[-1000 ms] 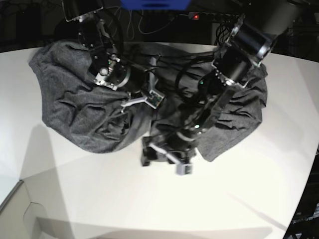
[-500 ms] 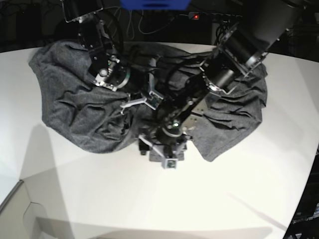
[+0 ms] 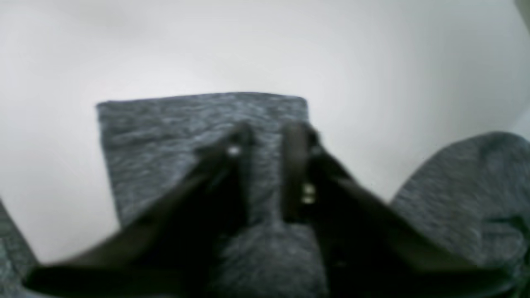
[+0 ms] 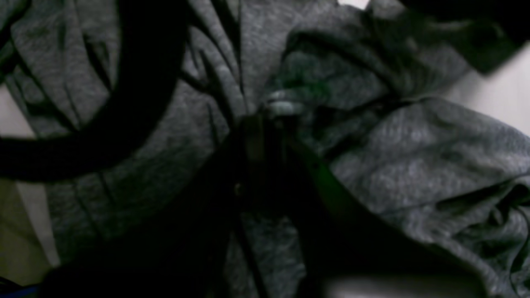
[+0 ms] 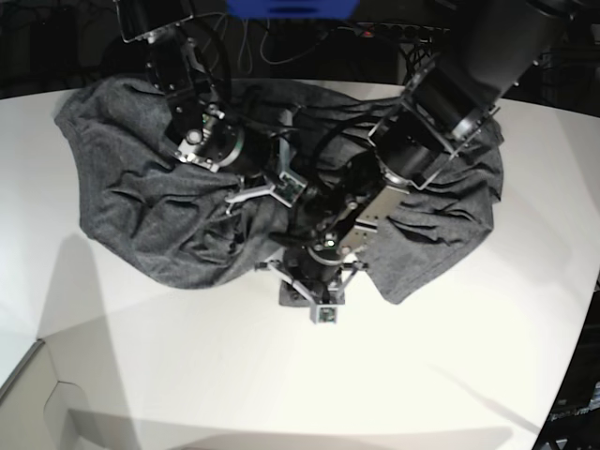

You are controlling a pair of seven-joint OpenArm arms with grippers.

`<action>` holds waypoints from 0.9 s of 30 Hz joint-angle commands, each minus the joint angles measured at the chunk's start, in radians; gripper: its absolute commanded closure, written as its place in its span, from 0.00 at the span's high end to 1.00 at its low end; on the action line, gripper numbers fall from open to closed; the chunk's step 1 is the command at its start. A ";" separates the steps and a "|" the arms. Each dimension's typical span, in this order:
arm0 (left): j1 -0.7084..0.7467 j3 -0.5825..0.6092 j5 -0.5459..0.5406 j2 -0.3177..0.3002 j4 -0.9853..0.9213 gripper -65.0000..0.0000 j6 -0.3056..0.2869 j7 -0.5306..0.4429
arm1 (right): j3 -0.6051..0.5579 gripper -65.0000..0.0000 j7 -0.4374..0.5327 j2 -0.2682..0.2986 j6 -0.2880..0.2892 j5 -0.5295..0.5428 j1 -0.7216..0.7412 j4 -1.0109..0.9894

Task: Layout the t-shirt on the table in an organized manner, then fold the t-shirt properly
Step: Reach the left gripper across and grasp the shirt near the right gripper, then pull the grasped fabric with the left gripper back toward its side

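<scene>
The dark grey t-shirt lies crumpled across the far half of the white table. A small flat flap of it sticks out toward the near side. My left gripper sits on that flap. In the left wrist view its fingers stand close together on the rectangular flap, with cloth lying flat between them. My right gripper is at the shirt's middle. Seen from the right wrist, the right gripper is shut on a ridge of t-shirt cloth, and creases run out from it.
A blue object and cables stand behind the table's far edge. The table's front left edge drops to a lower surface. A black cable loops over the shirt in the right wrist view. Bare table surrounds the flap.
My left arm has moved down onto the small flap, and its jaws have come together on it. The right arm has stayed put.
</scene>
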 commanded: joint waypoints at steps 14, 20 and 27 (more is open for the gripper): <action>0.076 -0.302 -0.020 -0.075 0.441 0.00 0.005 0.110 | 0.001 0.00 0.025 -0.003 -0.001 0.015 0.012 0.016; 0.170 -0.511 -0.068 -0.137 0.672 0.00 0.002 0.222 | 0.001 0.00 0.025 -0.003 -0.001 0.015 0.012 0.016; 0.402 -0.689 -0.280 -0.287 0.746 0.00 -0.037 0.228 | 0.001 0.00 0.028 -0.003 -0.001 0.015 0.012 -0.015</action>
